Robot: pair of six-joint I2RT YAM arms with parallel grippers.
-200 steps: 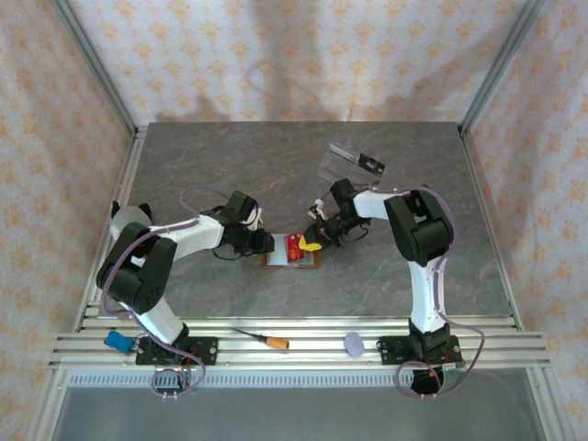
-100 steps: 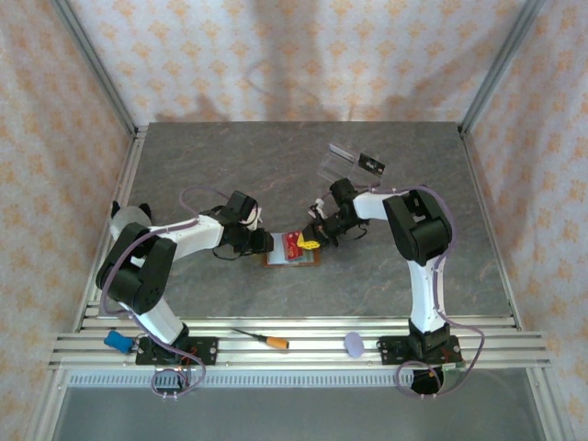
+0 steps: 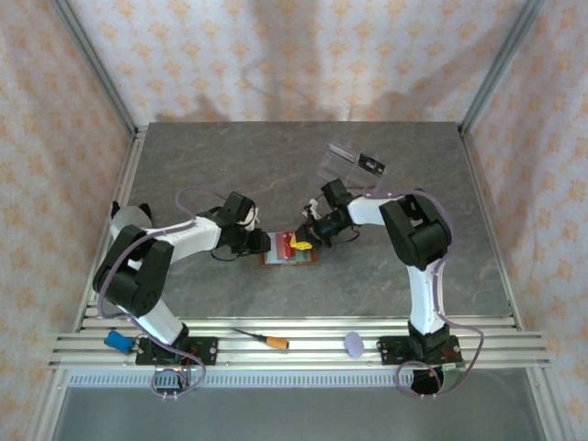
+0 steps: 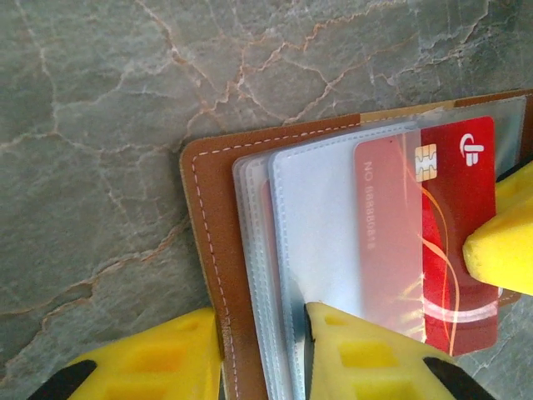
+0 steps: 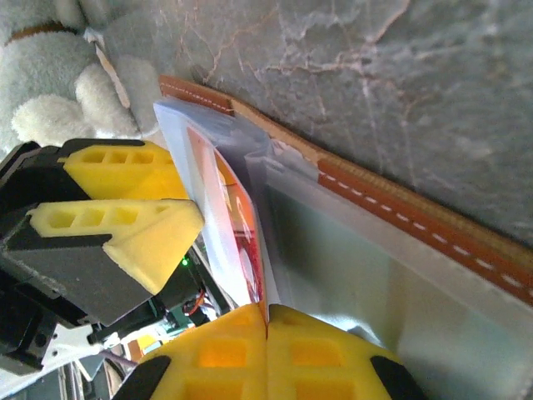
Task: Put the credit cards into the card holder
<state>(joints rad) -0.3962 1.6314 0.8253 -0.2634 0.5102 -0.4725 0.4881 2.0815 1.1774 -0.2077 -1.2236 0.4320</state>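
**Seating the red card in its sleeve**

The red plastic credit card (image 4: 454, 233) sits partway inside a clear plastic sleeve (image 4: 333, 217) of the brown leather folding card holder (image 4: 204, 250). The holder lies open near the middle of the grey marbled desk (image 3: 230, 165), a little toward its near edge. The right gripper (image 5: 266, 329) has its jaws together on the card's outer edge. The left gripper (image 4: 262, 321) has its jaws clamped on the holder's stitched cover and outer sleeves. We judge the push needs the card flat and driven straight into the sleeve while the left pins the cover. Any tilt may buckle the sleeve mouth or drag the holder.
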